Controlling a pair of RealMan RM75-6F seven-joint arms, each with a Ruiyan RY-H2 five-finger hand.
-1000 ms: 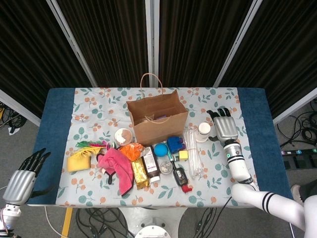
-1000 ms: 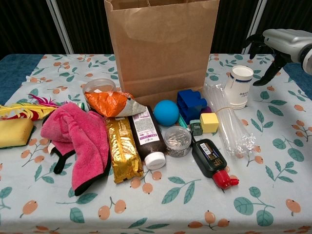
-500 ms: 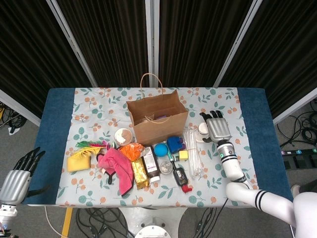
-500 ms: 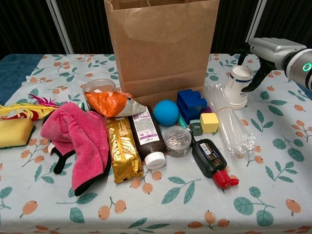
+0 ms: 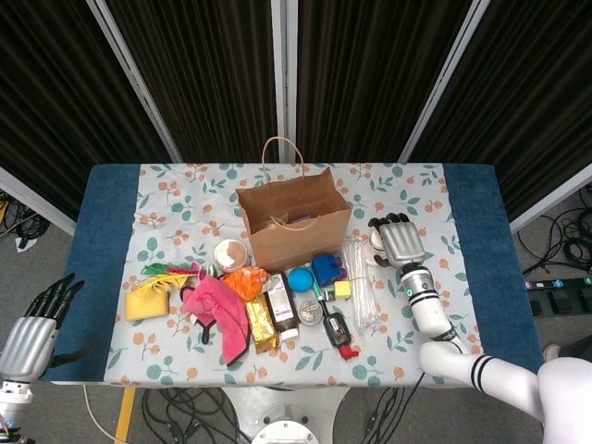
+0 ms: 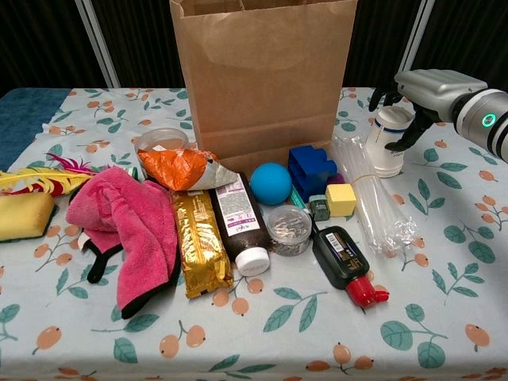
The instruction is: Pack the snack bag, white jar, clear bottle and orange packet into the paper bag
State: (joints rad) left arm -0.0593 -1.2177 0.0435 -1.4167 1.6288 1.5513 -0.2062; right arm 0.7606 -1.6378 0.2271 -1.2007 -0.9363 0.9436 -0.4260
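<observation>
The brown paper bag [image 5: 294, 220] [image 6: 262, 75] stands open at the table's middle back. Right of it the white jar [image 6: 387, 143] [image 5: 374, 242] stands upright on the cloth. My right hand [image 6: 414, 86] [image 5: 400, 240] arches over its top, fingers hooked past the far side and thumb by the near side, still spread. A bundle of clear plastic tubes lies just left of the jar. In front of the bag lie the orange packet [image 6: 181, 168] [image 5: 245, 280] and the gold snack bag [image 6: 201, 242] [image 5: 262, 324]. My left hand [image 5: 32, 335] hangs open off the table's near-left corner.
A pink cloth [image 6: 131, 226], yellow sponge [image 6: 22, 216], brown bottle [image 6: 240, 226], blue ball [image 6: 271, 183], blue block [image 6: 311, 169], yellow cube [image 6: 340, 199], small clip jar [image 6: 289, 228] and black red-capped bottle [image 6: 343, 262] crowd the front of the bag. A round tub [image 6: 161, 141] sits at its left.
My right hand has moved left, from beside the white jar to over its top with the fingers around it. The left hand has barely moved.
</observation>
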